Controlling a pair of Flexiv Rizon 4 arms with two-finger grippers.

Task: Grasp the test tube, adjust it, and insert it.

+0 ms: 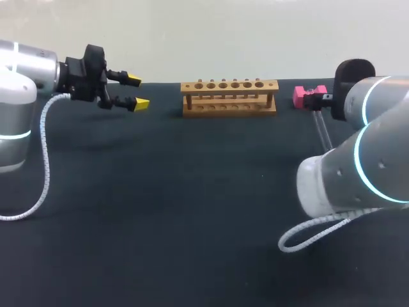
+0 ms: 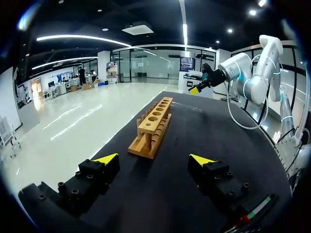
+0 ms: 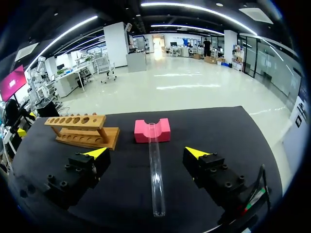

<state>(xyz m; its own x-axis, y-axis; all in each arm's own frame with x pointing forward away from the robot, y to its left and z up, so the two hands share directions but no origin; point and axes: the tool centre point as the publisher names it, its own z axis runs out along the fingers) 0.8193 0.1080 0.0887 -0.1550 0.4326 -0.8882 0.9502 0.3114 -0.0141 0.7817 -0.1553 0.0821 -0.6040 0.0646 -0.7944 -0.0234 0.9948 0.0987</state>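
A clear glass test tube (image 3: 155,179) lies on the dark table, its far end resting in the groove of a pink block (image 3: 152,131). My right gripper (image 3: 147,153) hovers above the tube, open, one finger on each side of it and touching nothing. In the head view the tube (image 1: 323,131) runs forward from the pink block (image 1: 301,96), and the right arm (image 1: 364,160) hides most of its own gripper. The wooden rack (image 1: 229,96), with a row of empty holes, stands at the back middle. My left gripper (image 1: 135,91) hangs open left of the rack (image 2: 153,126), holding nothing.
The dark table mat (image 1: 192,211) stretches wide in front of the rack. A white coiled cable hangs from each arm, one at the left (image 1: 45,166) and one at the right (image 1: 307,233). The table's far edge runs just behind the rack and the block.
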